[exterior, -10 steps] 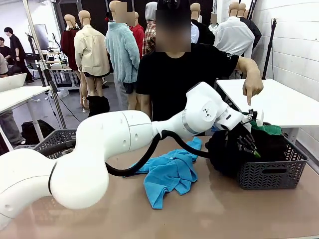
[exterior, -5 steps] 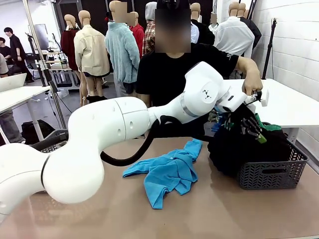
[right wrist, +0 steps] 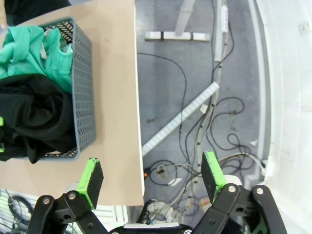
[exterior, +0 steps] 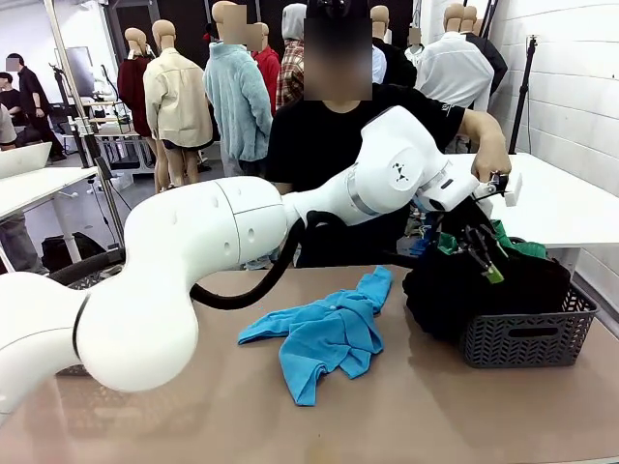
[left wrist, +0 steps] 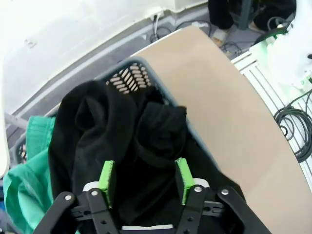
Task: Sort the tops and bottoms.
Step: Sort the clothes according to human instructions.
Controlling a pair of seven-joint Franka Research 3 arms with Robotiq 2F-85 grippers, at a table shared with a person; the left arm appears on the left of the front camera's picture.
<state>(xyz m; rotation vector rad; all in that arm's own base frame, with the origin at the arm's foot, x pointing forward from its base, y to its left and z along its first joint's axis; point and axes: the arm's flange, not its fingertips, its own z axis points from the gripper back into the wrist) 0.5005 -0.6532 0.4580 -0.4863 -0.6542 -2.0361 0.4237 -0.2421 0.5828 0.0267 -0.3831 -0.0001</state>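
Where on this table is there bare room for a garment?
Bare tabletop runs along the near edge, in front of the blue shirt and the basket. The right end is crowded: the basket is heaped with black cloth and green cloth, left gripper above.

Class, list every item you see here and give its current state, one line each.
Blue shirt, crumpled on the table.
Black garment, heaped in the basket, spilling over its rim.
Green garment, bunched in the basket.
Left fingers, open above the black garment.
Right fingers, open, empty.

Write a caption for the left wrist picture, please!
Black garment heaped in the grey basket, green garment peeking out beside it.
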